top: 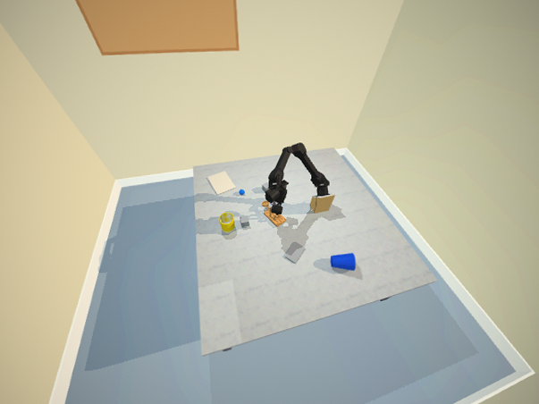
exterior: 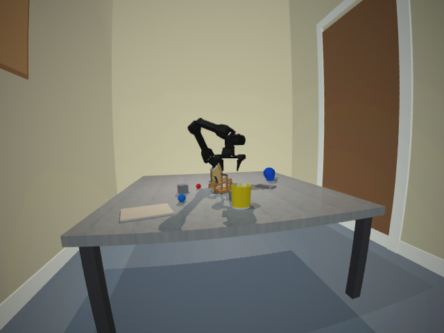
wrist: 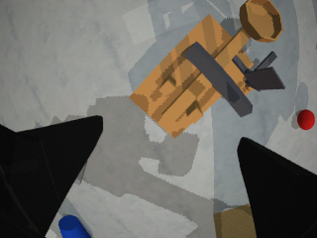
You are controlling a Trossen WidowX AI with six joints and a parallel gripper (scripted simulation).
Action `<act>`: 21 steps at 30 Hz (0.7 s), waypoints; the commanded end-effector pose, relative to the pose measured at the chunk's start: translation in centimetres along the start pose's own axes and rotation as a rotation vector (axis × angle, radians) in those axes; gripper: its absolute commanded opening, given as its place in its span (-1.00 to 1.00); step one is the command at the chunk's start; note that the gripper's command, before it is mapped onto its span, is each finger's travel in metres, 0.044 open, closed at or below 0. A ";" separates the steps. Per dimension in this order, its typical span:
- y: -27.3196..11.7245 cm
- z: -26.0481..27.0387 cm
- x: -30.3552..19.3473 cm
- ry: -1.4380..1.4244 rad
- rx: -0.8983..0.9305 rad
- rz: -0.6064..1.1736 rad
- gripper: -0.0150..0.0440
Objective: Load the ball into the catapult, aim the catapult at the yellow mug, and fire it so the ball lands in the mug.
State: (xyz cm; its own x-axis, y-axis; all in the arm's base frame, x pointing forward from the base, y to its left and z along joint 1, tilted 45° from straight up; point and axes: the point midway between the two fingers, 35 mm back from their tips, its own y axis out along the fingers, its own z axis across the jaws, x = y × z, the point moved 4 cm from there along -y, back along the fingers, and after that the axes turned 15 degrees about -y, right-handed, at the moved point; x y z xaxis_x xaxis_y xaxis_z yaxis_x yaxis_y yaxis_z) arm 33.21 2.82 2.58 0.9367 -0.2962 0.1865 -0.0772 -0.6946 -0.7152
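Observation:
The orange wooden catapult (top: 275,219) (wrist: 163,74) stands on the table. Its throwing cup (wrist: 261,21) looks empty in the wrist view, and a dark crossbar (wrist: 218,79) lies across the arm. My gripper (exterior: 229,169) (wrist: 171,134) is wide open and empty, above the catapult and pointing down. A red ball (exterior: 198,186) (wrist: 306,119) lies on the table near the catapult. A blue ball (top: 241,192) (exterior: 181,198) lies farther off, near the cream board. The yellow mug (top: 226,222) (exterior: 241,196) stands upright; I cannot make out what is inside it.
One grey block (top: 244,222) is between mug and catapult; another grey block (top: 264,188) (exterior: 182,188) is near the arm. A cream board (top: 220,182) (exterior: 146,211), a grey slab (top: 294,252) (exterior: 266,186), a tan panel (top: 322,203) and a tipped blue cup (top: 343,261) (wrist: 74,227) are also there.

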 end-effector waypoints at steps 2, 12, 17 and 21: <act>-0.1 0.0 0.0 -0.198 -0.001 0.001 1.00; -0.2 0.0 -0.1 -0.547 -0.002 0.001 1.00; -0.3 -0.1 -0.1 -0.721 -0.002 0.001 1.00; -0.3 -0.1 -0.1 -0.860 -0.002 0.002 1.00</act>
State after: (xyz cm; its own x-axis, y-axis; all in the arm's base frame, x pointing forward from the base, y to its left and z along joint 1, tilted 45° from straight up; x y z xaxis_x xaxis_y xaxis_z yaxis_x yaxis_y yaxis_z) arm 33.06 2.95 2.69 0.9239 0.2161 -0.3157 -0.0804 -0.6971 -0.7124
